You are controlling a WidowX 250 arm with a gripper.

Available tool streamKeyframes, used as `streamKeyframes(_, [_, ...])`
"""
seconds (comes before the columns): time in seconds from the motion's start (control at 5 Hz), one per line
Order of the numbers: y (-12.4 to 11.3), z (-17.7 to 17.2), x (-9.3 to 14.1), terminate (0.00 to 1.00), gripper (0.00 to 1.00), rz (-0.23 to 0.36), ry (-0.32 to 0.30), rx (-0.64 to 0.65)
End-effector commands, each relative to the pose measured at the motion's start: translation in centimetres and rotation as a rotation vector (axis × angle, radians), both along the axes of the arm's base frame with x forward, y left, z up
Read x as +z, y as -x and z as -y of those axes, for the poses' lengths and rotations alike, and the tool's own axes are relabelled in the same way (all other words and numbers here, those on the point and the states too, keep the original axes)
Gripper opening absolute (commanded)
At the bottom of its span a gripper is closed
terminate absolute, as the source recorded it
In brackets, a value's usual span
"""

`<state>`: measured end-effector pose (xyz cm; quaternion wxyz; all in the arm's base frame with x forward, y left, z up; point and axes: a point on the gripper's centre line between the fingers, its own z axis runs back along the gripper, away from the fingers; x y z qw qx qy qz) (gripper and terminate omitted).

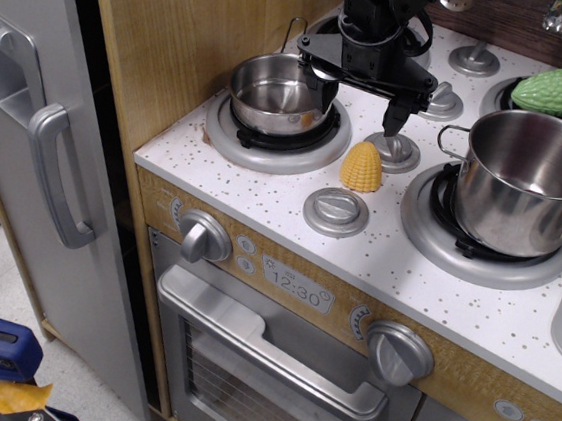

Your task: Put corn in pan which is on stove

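Note:
The yellow ribbed corn (362,167) stands on the white speckled stove (272,205) between the two front burners, just in front of a silver knob (393,150). The small steel pan (276,92) with its wire loop handle sits on the front left burner and looks empty. My black gripper (359,91) hangs above the stove, over the pan's right rim and behind the corn. Its jaws are spread wide and hold nothing. One fingertip (397,118) is just above the knob behind the corn.
A bigger steel pot (525,181) sits on the front right burner. A green bumpy toy vegetable (560,90) lies on the back right burner. A wooden wall (179,29) stands left of the stove. A grey fridge door (46,146) is at the far left.

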<state>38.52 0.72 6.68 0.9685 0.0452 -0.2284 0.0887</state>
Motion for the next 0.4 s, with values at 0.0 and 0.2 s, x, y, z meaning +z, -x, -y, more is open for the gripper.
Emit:
streamKeyframes(0.0, [0.0,0.0,0.0,0.0,1.0,0.0,0.0,0.0])
streamKeyframes(0.2, [-0.5,0.0,-1.2,0.0,1.0,-0.003,0.068,-0.005])
